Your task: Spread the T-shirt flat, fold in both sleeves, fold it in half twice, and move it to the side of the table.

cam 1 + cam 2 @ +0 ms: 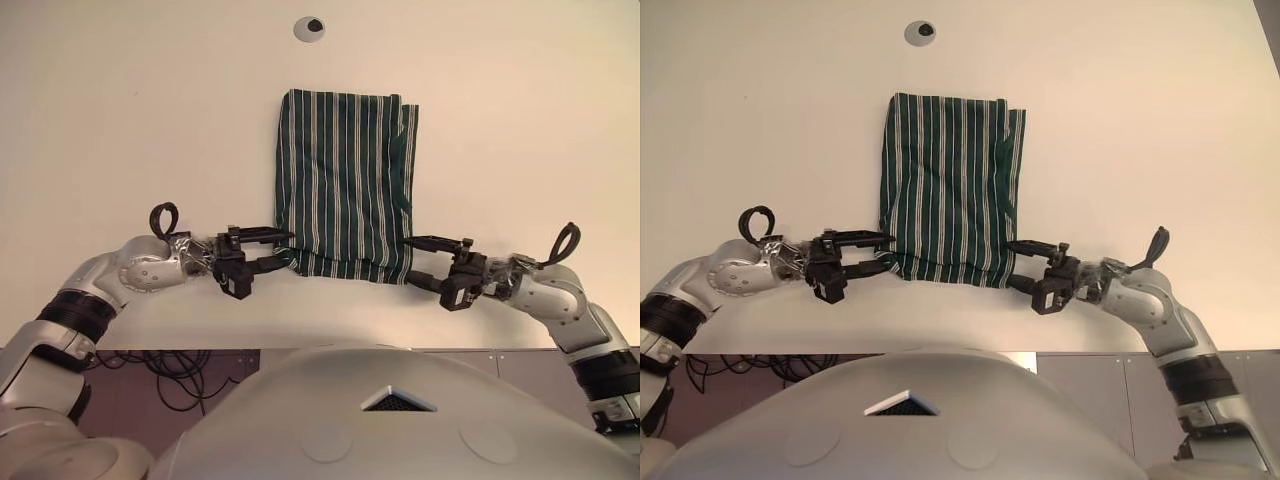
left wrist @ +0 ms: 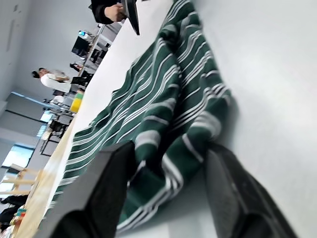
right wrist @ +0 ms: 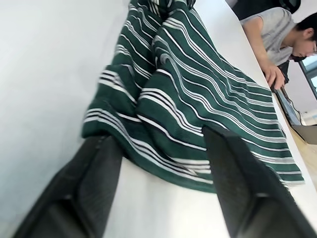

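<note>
The green T-shirt [image 1: 345, 180] with white stripes lies on the white table [image 1: 130, 150] as a tall rectangle, sleeves folded in. My left gripper [image 1: 285, 250] is open at the shirt's near left corner. In the left wrist view its two fingers [image 2: 99, 188] stand on either side of that bunched corner [image 2: 173, 148]. My right gripper [image 1: 408, 260] is open at the near right corner. The right wrist view has the hem [image 3: 163, 148] lying between its spread fingers [image 3: 242, 188]. Neither gripper has closed on the cloth.
A round cable port [image 1: 309, 28] sits in the table beyond the shirt. The table's front edge [image 1: 150, 347] runs just behind both wrists, with cables [image 1: 180, 375] hanging below. Bare tabletop stretches to the left and right of the shirt.
</note>
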